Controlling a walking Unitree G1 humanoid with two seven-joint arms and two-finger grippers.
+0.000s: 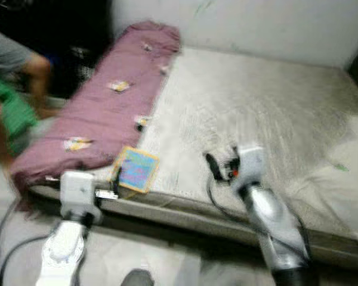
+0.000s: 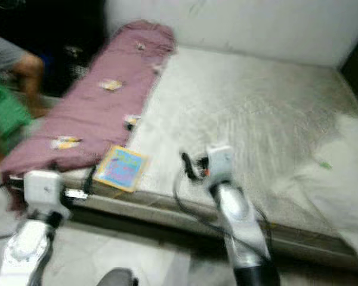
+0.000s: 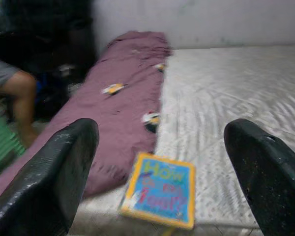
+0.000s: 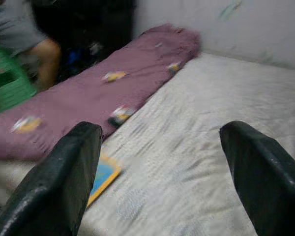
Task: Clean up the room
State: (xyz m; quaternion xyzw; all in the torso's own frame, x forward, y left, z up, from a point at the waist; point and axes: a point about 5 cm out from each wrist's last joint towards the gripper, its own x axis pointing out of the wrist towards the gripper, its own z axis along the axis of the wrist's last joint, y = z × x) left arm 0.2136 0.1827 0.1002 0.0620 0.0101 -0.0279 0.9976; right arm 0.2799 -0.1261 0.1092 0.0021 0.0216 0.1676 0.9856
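1. A person (image 1: 12, 89) is seen at the far left; a wide swing of the left tool (image 3: 157, 162) could strike them.
2. The book (image 1: 135, 169) lies at the bed (image 1: 256, 107) edge, just ahead of the left tool, whose fingers are spread open.
3. The right tool (image 4: 162, 167), likewise open, is held over the mattress, right of the book.

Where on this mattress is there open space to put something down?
The widest bare stretch of the mattress lies between the purple blanket and the white sheet, running back to the wall. The near left corner is crowded: a book lies there, against the blanket's edge, near the left hand.
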